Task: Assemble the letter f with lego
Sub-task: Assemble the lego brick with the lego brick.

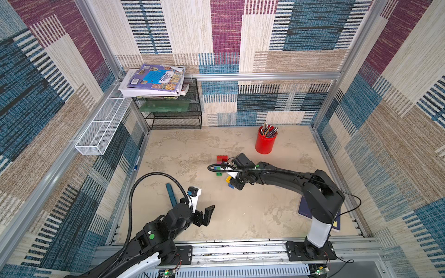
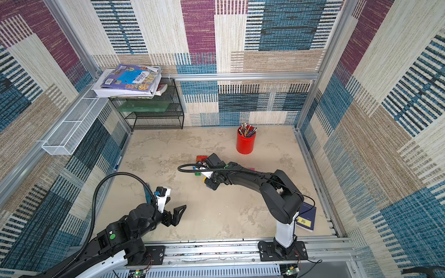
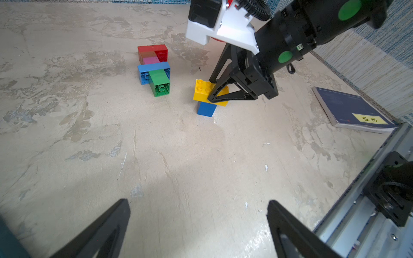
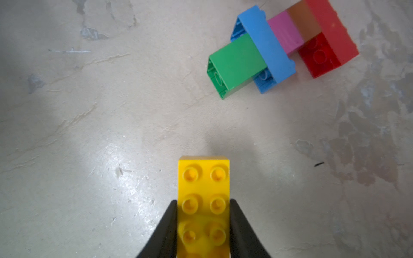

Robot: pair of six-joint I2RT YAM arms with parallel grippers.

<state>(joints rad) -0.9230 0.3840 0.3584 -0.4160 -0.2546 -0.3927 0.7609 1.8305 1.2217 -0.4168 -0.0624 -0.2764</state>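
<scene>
Left wrist view, swept left to right, places given off the red pen cup. The left gripper is farthest from the cup, down by the front rail, jaws spread wide with nothing between them. It hangs low over bare table, probably parked out of the working arm's way. A teal strip lies flat just beside it, not a task item. Next is the joined lego cluster, near the cup, on its left-arm side and a little toward the rail. It runs red brick, brown brick, pink brick, long blue brick, green brick in a row. It lies on its side with the hollow undersides of green and blue showing. Red and blue jut sideways like the two bars of an f, so the letter looks partly built. Then comes the yellow brick, farther from the cup than the cluster and apart from it. The right gripper pinches it across the narrow sides, studs up, one jaw on each flank. It sits on a small blue brick that seems to rest on the table; cannot tell if the two are pressed home. My guess is this pair goes to the green end, and the flank grip leaves studs and ends free. The table between yellow and green is bare, with no obstacle. The cup stands well apart beyond the cluster. A dark notebook lies at the table edge on the cup's rail side, off the path.
</scene>
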